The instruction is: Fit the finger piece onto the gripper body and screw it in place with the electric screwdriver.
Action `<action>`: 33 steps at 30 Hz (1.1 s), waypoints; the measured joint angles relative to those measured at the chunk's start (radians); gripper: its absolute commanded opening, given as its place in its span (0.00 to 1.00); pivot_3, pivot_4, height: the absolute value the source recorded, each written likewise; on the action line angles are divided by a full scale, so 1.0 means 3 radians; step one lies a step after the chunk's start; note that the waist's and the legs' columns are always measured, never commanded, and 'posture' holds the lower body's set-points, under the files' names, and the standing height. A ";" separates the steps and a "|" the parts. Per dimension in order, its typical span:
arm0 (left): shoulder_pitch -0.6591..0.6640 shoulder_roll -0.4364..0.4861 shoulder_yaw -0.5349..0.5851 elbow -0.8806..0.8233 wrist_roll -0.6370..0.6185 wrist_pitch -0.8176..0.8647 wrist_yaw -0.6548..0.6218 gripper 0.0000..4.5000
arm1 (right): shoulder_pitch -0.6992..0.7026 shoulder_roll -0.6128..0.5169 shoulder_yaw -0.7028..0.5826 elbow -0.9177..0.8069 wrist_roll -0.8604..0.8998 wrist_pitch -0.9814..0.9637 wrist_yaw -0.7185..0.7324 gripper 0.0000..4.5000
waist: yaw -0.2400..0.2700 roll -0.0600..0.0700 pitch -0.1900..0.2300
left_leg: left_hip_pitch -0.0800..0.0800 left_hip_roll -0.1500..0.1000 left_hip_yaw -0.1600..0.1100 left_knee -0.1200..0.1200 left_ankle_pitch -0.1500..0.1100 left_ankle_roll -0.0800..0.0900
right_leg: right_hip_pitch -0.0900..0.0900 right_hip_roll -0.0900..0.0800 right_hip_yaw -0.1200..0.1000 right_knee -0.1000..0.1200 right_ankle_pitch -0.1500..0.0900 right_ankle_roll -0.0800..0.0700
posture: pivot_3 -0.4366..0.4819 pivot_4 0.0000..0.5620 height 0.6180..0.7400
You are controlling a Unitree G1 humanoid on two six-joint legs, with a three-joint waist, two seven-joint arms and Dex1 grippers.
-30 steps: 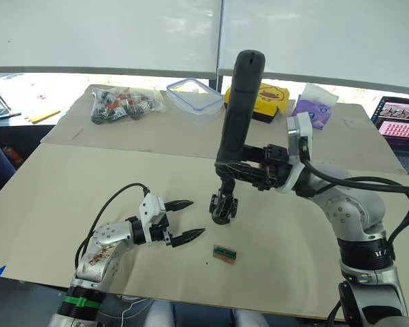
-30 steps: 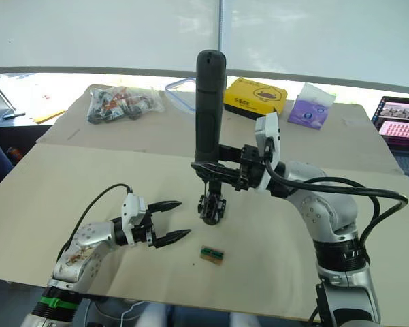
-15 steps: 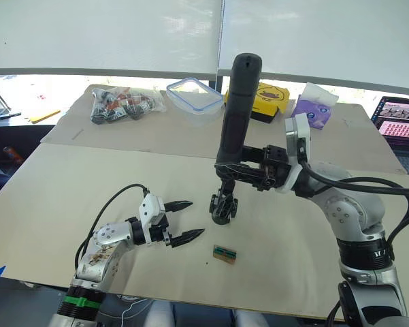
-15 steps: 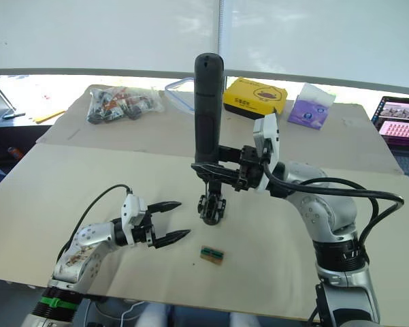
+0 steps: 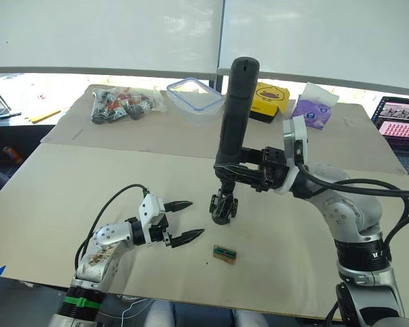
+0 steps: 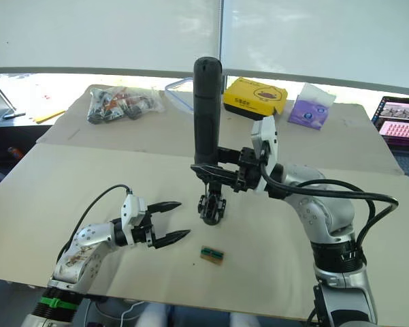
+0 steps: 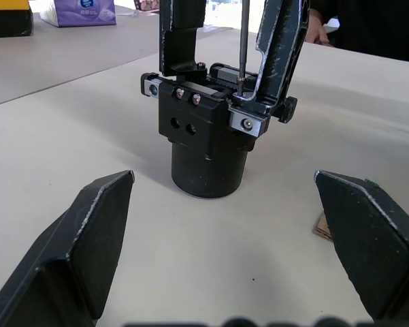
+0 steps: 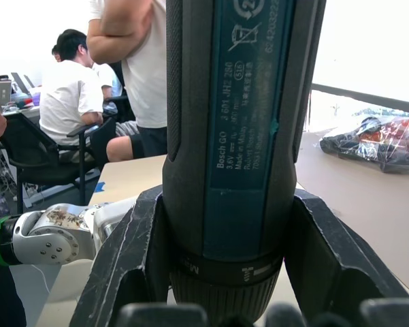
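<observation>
My right gripper (image 5: 241, 173) is shut on the electric screwdriver (image 5: 235, 109), a thick black tool held upright near its lower end. Its thin metal bit (image 7: 243, 34) comes down onto the top of the gripper body (image 5: 222, 205), a small black assembly with a round base standing on the table. The finger piece (image 7: 280, 48) stands on that body, and the bit tip rests at its base. My left gripper (image 5: 196, 218) lies low on the table, to the left of the body. It is open, and the body (image 7: 207, 139) stands just beyond its fingertips.
A small green-brown block (image 5: 224, 253) lies in front of the body. At the back are a bag of parts (image 5: 122, 103), a clear plastic container (image 5: 194, 99), a yellow box (image 5: 271, 95), a purple packet (image 5: 314, 112) and a laptop (image 5: 398, 119). People (image 8: 75, 88) sit behind.
The right arm has shifted slightly down, and the screwdriver's top has moved a little down with it. The left gripper and the gripper body stay where they were.
</observation>
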 measured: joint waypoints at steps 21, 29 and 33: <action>-0.0423 -0.0186 -0.0288 0.0411 0.0300 -0.0018 0.0098 1.00 | 0.0093 0.0029 0.0022 -0.0050 -0.0122 -0.0187 0.0073 0.43 | 0.0007 0.0000 0.0000 | 0.0000 0.0000 0.0000 0.0000 0.0000 0.0000 | 0.0000 0.0001 0.0000 0.0000 0.0004 0.0008 | 0.48 0.27 1.00; -0.0759 -0.0378 -0.0462 0.0846 0.0498 -0.0025 0.0077 1.00 | 0.0102 0.0035 0.0027 -0.0060 -0.0124 -0.0189 0.0091 0.43 | 0.0011 0.0000 0.0000 | -0.0001 0.0000 -0.0001 0.0000 0.0000 0.0000 | 0.0000 0.0001 -0.0001 -0.0001 0.0009 0.0018 | 0.48 0.27 1.00; -0.0862 -0.0448 -0.0473 0.0938 0.0515 -0.0026 0.0064 1.00 | 0.0105 0.0035 0.0026 -0.0068 -0.0124 -0.0189 0.0094 0.43 | 0.0009 0.0000 0.0000 | -0.0001 0.0000 -0.0001 0.0000 0.0000 0.0000 | 0.0000 0.0002 -0.0001 0.0000 0.0010 0.0019 | 0.48 0.27 1.00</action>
